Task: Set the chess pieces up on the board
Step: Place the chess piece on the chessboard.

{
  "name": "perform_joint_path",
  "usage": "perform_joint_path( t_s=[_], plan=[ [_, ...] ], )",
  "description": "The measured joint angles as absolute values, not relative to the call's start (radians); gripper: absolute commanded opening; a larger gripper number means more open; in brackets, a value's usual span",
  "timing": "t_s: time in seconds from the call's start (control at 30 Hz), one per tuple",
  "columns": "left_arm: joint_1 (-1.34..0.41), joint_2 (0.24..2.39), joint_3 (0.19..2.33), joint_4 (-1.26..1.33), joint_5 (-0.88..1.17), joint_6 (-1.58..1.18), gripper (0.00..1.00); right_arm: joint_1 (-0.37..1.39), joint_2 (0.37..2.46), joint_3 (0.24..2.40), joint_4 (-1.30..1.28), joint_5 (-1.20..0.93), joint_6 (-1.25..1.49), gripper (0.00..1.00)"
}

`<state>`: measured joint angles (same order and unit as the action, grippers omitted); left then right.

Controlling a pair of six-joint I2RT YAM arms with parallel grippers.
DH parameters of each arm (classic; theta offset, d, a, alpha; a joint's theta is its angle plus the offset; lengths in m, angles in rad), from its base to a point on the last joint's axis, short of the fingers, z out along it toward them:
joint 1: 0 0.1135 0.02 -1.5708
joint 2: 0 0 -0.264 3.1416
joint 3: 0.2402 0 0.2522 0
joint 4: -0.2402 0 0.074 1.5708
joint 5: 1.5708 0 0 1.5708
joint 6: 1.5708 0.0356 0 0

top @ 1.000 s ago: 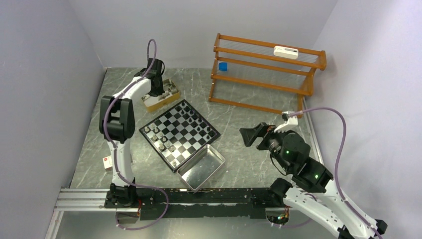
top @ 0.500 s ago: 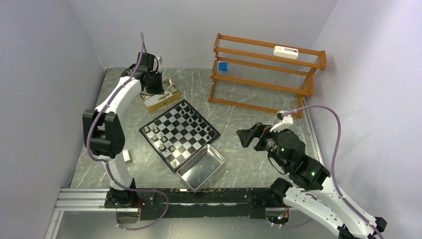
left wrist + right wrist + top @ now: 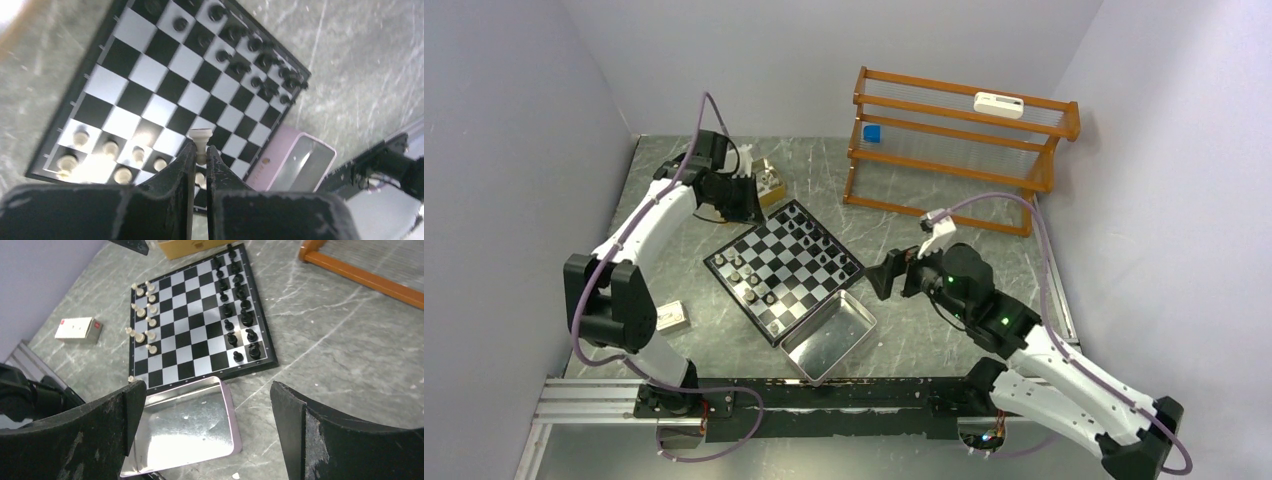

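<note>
The board (image 3: 769,240) lies mid-table, black chess pieces (image 3: 819,245) along its far right side and cream ones (image 3: 749,285) along its near left side. My left gripper (image 3: 749,210) hovers at the board's far left corner, beside the gold box (image 3: 769,183). In the left wrist view it (image 3: 201,152) is shut on a cream piece (image 3: 201,137), whose base sticks out past the fingertips above the board (image 3: 150,72). My right gripper (image 3: 886,278) stands wide open and empty to the right of the board, above the tray's edge (image 3: 210,392).
A shiny metal tray (image 3: 829,335) rests against the board's near corner. A small white box (image 3: 672,317) lies at the left. At the back right stands a wooden rack (image 3: 959,150) with a blue cube (image 3: 872,133) and a white device (image 3: 998,104).
My left gripper has lifted out of the gold box and swung toward the board with the cream piece. My right arm has reached left, toward the board and tray, jaws still open.
</note>
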<state>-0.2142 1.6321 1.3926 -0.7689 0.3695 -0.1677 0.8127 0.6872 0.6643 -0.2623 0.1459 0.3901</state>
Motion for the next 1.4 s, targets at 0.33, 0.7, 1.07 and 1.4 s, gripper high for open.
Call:
perform_joint_path(
  t_s=[0.33,0.7,1.07,1.4],
  plan=[
    [-0.344,1.55,1.269,-0.871,0.38,-0.141,0.13,0.813,0.772,0.667,-0.181,0.08,0.337,1.0],
    [-0.504,1.554,1.266,-0.99,0.269,-0.109,0.13,0.813,0.625,0.667,-0.211,0.15,0.342,1.0],
    [-0.625,1.591,1.262,-1.041,0.144,-0.109,0.14,0.813,0.535,0.669,-0.278,0.252,0.347,1.0],
    [-0.698,1.662,1.241,-1.044,0.059,-0.113,0.14,0.813,0.535,0.709,-0.328,0.294,0.379,1.0]
  ],
)
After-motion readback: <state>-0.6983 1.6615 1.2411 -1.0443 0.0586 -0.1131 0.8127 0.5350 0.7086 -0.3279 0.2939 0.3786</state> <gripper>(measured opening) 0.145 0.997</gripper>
